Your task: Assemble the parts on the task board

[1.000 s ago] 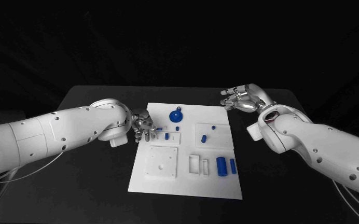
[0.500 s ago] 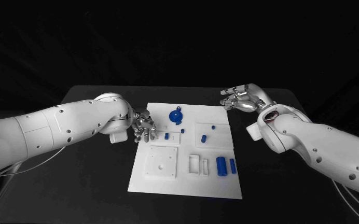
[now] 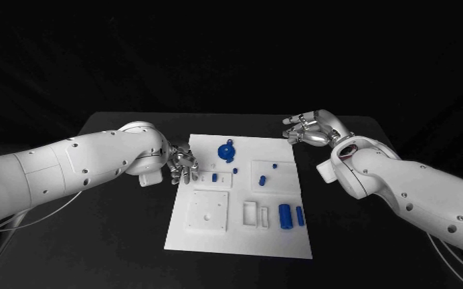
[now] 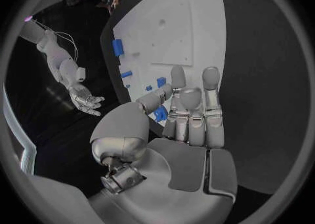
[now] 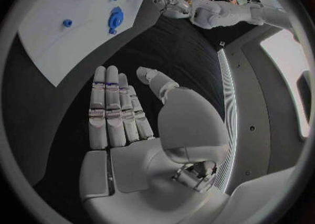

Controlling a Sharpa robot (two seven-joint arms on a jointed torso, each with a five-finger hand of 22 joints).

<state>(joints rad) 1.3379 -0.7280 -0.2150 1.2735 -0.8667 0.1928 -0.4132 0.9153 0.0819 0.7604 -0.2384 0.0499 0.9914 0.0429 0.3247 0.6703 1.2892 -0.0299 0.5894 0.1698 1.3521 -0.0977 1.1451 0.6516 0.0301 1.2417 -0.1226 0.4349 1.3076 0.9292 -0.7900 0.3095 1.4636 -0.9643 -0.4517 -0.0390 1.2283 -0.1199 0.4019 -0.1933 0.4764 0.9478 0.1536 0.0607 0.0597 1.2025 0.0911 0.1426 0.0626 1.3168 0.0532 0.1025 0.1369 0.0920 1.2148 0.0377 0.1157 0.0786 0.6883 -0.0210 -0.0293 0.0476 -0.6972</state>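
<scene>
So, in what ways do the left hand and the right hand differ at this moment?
The left hand is over the left edge of the task board, while the right hand is beside its far right corner, over the black table. The left hand holds nothing; the right hand also holds nothing, its fingers straight. Both are silver, on white arms.

Left robot hand (image 3: 182, 166) seemingly hides a small blue part (image 4: 159, 113)

head view looks down from above the table (image 3: 116, 125); each wrist view sits close behind its own hand; all three share the white board (image 3: 241, 235).
</scene>
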